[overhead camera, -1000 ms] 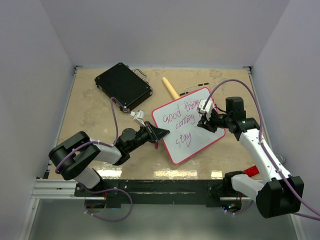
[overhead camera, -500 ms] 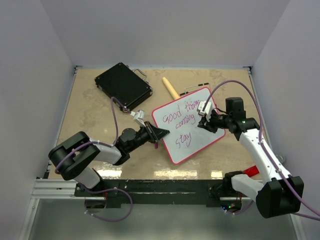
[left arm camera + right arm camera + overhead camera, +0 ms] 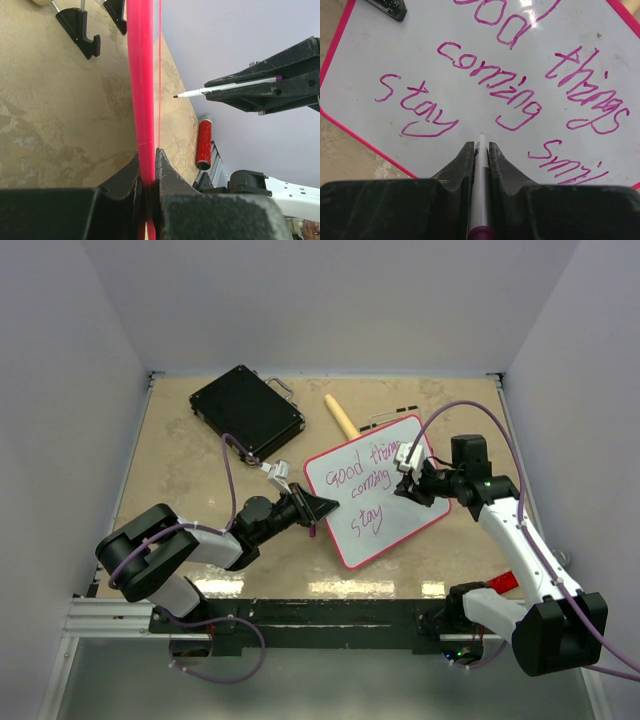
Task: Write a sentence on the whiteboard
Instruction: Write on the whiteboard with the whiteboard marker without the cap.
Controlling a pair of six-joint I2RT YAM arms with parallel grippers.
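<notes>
Left gripper (image 3: 323,507) and right gripper (image 3: 405,478) both tightly closed, low, facing each other.

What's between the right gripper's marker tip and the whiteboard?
Nothing: left wrist view shows the marker held tip clear of the whiteboard, bare gap between.

The red-rimmed whiteboard (image 3: 405,520) sits askew, its pink sentence (image 3: 492,82) spanning three handwritten lines.

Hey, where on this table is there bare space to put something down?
Bare tabletop lies left, between the black case and the left arm. Another patch: the far right corner beyond the whiteboard. The middle is crowded: left hand clamps the board's edge, right hand holds a marker over it.
</notes>
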